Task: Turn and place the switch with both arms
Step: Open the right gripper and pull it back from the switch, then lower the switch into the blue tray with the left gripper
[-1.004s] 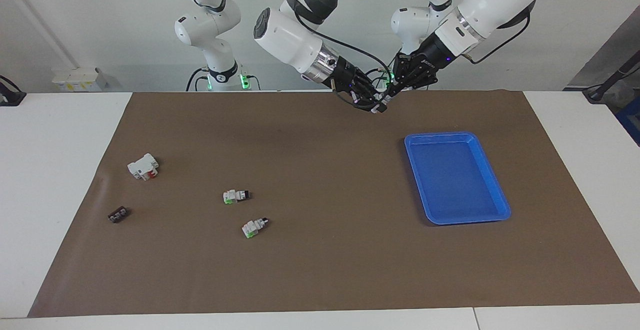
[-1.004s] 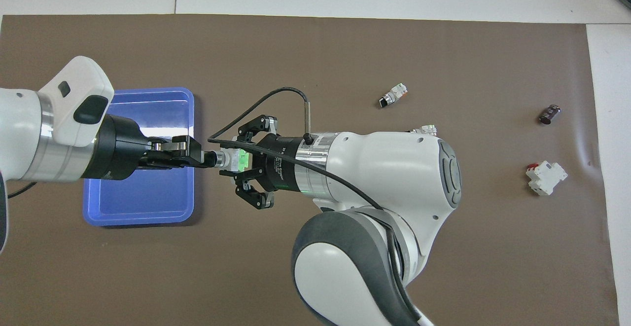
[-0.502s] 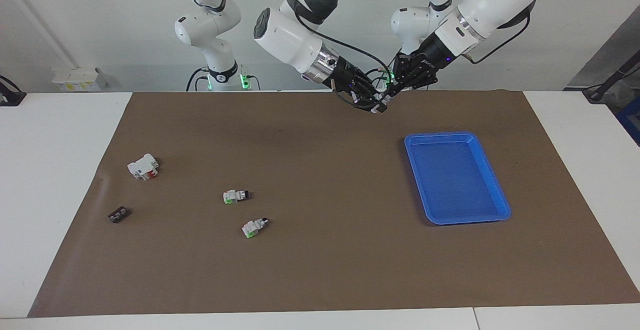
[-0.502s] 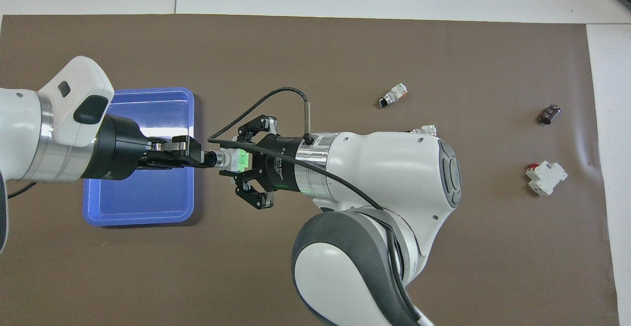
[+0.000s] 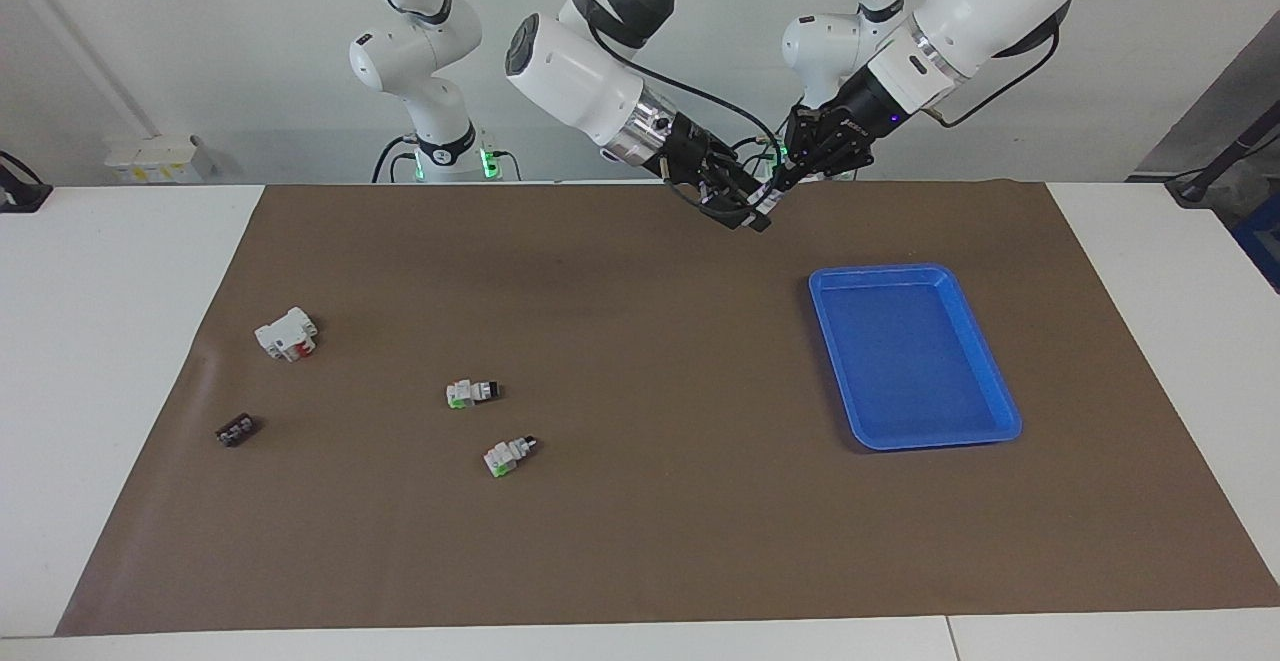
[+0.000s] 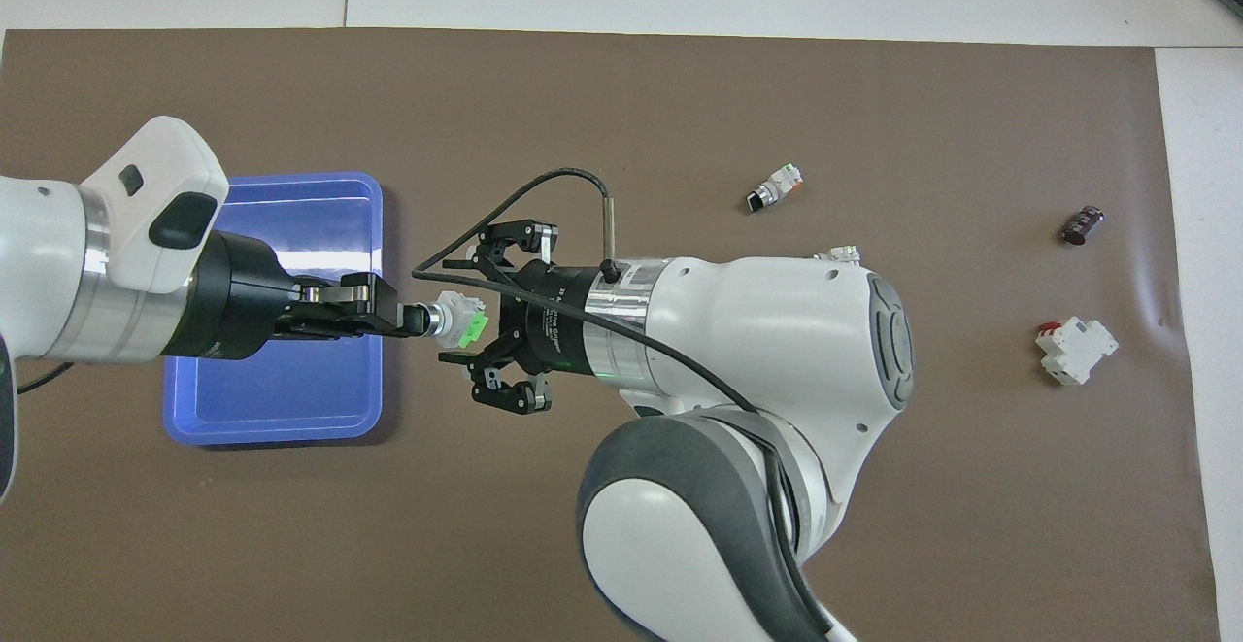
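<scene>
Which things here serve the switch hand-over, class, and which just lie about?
In use: switch in left claw; open right claw; blue tray.
Lying about: two spare switches; white block; dark piece.

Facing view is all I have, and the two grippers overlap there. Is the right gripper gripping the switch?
Observer: No. In the overhead view the right gripper is open, its fingers spread on either side of the switch and not touching it.
Operator: So what is holding it up?
Observer: The left gripper alone. It is shut on the black knob end, and the switch's green part points toward the right gripper.
</scene>
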You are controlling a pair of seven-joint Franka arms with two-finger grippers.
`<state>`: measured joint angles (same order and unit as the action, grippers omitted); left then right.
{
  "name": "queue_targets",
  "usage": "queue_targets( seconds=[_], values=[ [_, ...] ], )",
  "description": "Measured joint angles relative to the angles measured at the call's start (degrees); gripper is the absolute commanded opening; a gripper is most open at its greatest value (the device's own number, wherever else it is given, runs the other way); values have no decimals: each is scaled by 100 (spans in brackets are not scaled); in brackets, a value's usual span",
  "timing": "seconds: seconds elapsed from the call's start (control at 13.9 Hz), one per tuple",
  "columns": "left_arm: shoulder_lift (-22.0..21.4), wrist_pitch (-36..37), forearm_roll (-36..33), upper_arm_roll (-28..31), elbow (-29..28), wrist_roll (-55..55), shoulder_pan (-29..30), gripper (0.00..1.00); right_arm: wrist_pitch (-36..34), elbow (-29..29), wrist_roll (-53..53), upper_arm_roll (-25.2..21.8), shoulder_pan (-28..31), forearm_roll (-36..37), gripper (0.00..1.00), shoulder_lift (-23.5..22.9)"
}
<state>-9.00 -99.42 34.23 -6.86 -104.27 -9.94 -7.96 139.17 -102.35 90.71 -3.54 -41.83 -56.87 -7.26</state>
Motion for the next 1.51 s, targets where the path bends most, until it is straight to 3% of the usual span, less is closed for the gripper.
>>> queue_targets(
  seconds=[0.22, 0.43, 0.86, 1.15, 1.51],
  values=[
    [0, 12, -80, 40, -20, -47, 36, 0, -523, -11, -48, -27, 164, 762, 100, 179],
    [-4, 36, -697, 52, -74, -60, 123, 0, -900, -12, -512, -40, 492, 1799, 100, 453],
    [-349, -103, -1845, 60, -830, -23, 318, 0, -1700, -7, -2515, -86, 1143, 4366, 100, 779],
    [-468, -640, -2464, 65, -1487, 377, 558, 0, -2665, 9, -4314, -118, 1850, 5006, 100, 1050],
    [-361, -1717, -2608, 58, -2390, 919, 830, 0, -3761, 88, -6928, -101, 3558, 5166, 100, 1449]
  ],
)
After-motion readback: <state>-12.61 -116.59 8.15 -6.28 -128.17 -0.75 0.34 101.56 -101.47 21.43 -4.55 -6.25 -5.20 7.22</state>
